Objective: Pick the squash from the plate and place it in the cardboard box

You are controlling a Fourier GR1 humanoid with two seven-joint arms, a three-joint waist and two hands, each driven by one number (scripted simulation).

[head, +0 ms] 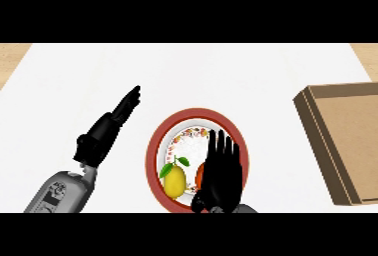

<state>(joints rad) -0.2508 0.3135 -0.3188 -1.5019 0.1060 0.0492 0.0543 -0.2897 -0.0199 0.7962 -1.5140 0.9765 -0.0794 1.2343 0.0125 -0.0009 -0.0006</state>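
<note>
1. Head view: the plate (156,150), red-rimmed, lies on the white counter (221,75).
2. A yellow lemon (173,181) sits on the plate's lower left part.
3. The right hand (219,172) is over the plate, fingers straight, grasping nothing; a red thing (200,172), perhaps a vegetable, peeks out beside it.
4. The left hand (107,131) is left of the plate, fingers straight.
5. The box (343,145) is well right of the plate.

Left robot hand (111,125): matte black, slender tapering fingers, blocky black wrist section behind it. Behind the wrist, a short pale metallic link joins a light grey forearm (63,192) with rounded casing; a darker grey panel with small unreadable markings sits on its upper face. Right robot hand (220,172): same matte black, long thin fingers, broad palm. Its forearm barely shows, only a dark grey rounded edge behind the palm.
</note>
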